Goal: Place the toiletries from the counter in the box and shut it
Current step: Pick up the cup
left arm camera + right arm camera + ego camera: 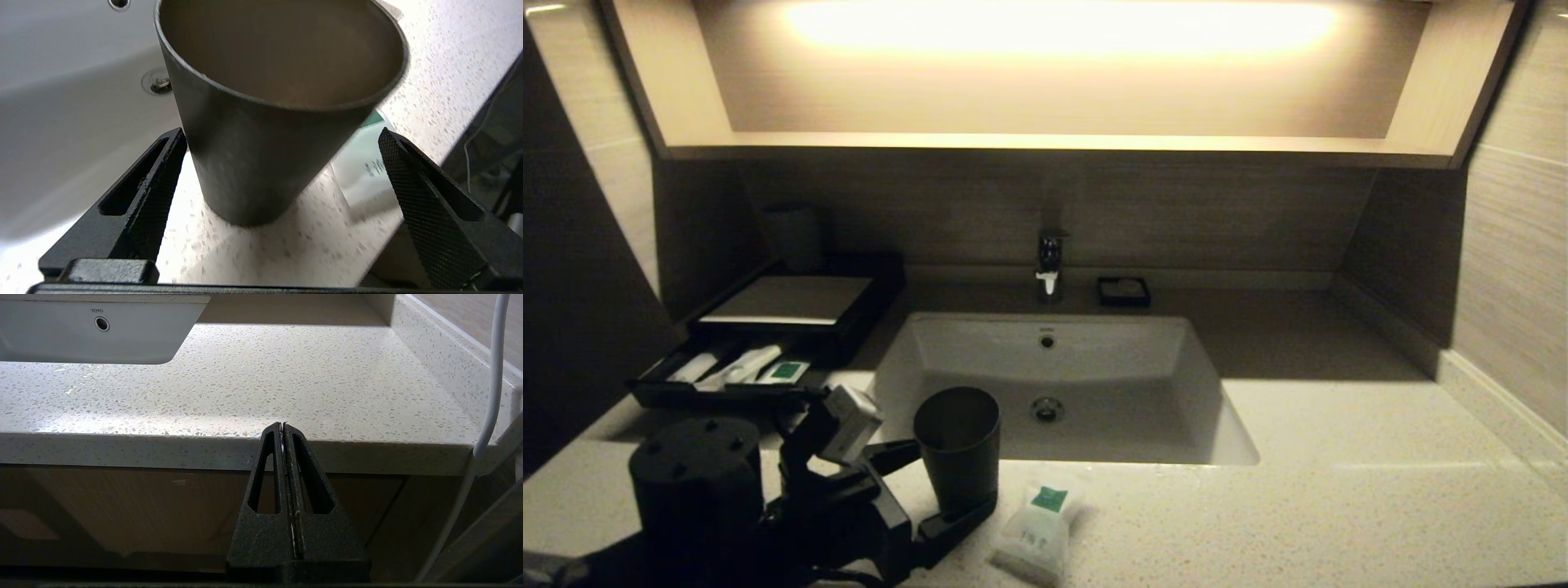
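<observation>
A small white pouch with a green label [1037,531] [367,163] lies on the speckled counter [1339,490] near its front edge. Just left of it stands the dark tumbler cup [957,441] [261,122]. My left gripper [939,490] [282,136] is open, its fingers on either side of the cup; one finger is close to the cup wall and the other stands apart. The black box [792,327] sits at the far left with its drawer [711,396] pulled out. In the drawer lie a long stick packet [739,367] and a green-labelled packet [786,371]. My right gripper [282,424] is shut, just beyond the counter's front edge.
The white basin [1094,351] is sunk in the middle of the counter, with a tap [1049,261] behind it. A tiny black square dish [1124,291] sits beside the tap. A second dark cup [792,237] stands on the back of the box. A white cable [492,375] hangs by the right arm.
</observation>
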